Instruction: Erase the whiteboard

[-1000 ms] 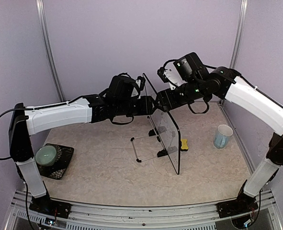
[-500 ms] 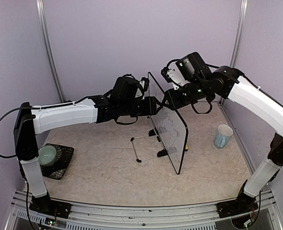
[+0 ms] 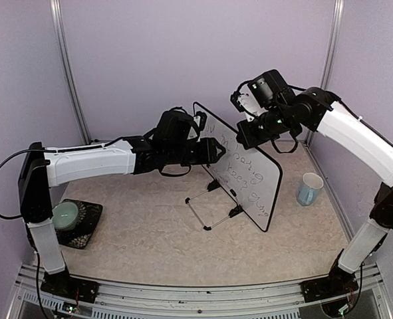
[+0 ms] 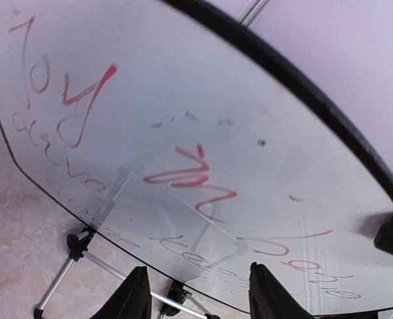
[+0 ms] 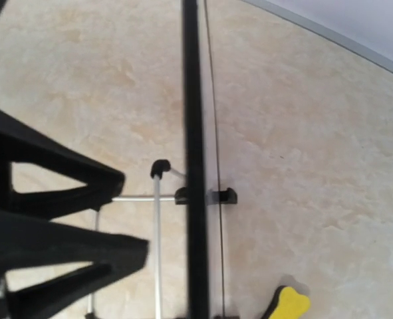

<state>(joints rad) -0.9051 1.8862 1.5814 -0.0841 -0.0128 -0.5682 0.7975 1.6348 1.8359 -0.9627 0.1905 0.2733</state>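
The whiteboard [image 3: 249, 179] stands tilted on its wire stand [image 3: 209, 212] mid-table, its written face turned to the front left. Red and dark handwriting covers it [image 4: 183, 133]. My left gripper [image 3: 216, 149] is in front of the board's left part, open [image 4: 199, 296], fingers apart with nothing between them. My right gripper [image 3: 245, 139] sits shut on the board's top edge. The right wrist view looks down along the black frame [image 5: 193, 133]; its own fingers do not show. The yellow sponge eraser [image 5: 286, 306] lies on the table by the board's foot.
A pale blue cup [image 3: 309, 189] stands at the right. A green-white round object on a black mat [image 3: 66, 214] sits at the near left. Metal poles and purple walls close in the back and sides.
The whiteboard has swung from edge-on to showing its written face, and its stand shifted. The right gripper closed at the top edge and moved right. The left gripper followed slightly right.
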